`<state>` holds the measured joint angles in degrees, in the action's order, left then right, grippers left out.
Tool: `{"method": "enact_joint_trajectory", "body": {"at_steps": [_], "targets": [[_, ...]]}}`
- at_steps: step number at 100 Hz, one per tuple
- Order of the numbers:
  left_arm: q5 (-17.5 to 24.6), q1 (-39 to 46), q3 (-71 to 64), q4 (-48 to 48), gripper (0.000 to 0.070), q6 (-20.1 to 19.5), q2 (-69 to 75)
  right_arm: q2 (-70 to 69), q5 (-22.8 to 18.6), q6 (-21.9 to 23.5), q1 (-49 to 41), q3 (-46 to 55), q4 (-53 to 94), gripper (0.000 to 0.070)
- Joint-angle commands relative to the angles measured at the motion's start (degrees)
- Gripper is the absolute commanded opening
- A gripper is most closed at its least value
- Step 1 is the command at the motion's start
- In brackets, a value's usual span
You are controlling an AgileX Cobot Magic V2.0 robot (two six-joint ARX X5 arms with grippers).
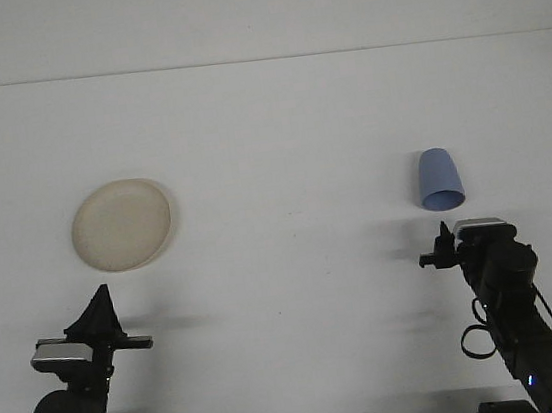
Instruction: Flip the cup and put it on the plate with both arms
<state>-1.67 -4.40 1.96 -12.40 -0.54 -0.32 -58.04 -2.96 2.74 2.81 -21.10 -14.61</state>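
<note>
Both arms were built of matte black parts. The left arm [72,388] ended in a black, pointed, triangular gripper [98,314], and a silver-grey box with a dark face sat across the wrist just below that tip. A round black joint housing bulged under the box. The right arm [518,328] carried a similar pale-topped box on its wrist, with a small black gripper [441,250] beside it. A looped black cable hung below that box, and a tiny blue light glowed lower still.
</note>
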Motion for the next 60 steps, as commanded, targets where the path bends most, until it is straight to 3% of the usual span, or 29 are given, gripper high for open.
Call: {"method": "enact_joint_trajectory", "body": {"at_steps": [1,11,25,60], "targets": [[-0.24,-0.07,-1.14,-0.55,0.0012,0.09,0.13,-2.71,-0.09,-1.03,0.74,-0.24,-3.52,0.0339],[-0.24,-0.07,-1.14,-0.55,0.0012,0.09,0.13,-7.06,-0.72,-1.07,2.16,-0.24,-8.24,0.0339],[-0.24,-0.07,-1.14,-0.55,0.0012,0.09,0.13,-12.96,-4.76,-1.07,4.44,-0.31,-13.94,0.0339],[-0.24,-0.07,-1.14,-0.55,0.0012,0.09,0.13,-25.46,-8.24,-1.36,7.08,-3.54,-23.02,0.0339]]}}
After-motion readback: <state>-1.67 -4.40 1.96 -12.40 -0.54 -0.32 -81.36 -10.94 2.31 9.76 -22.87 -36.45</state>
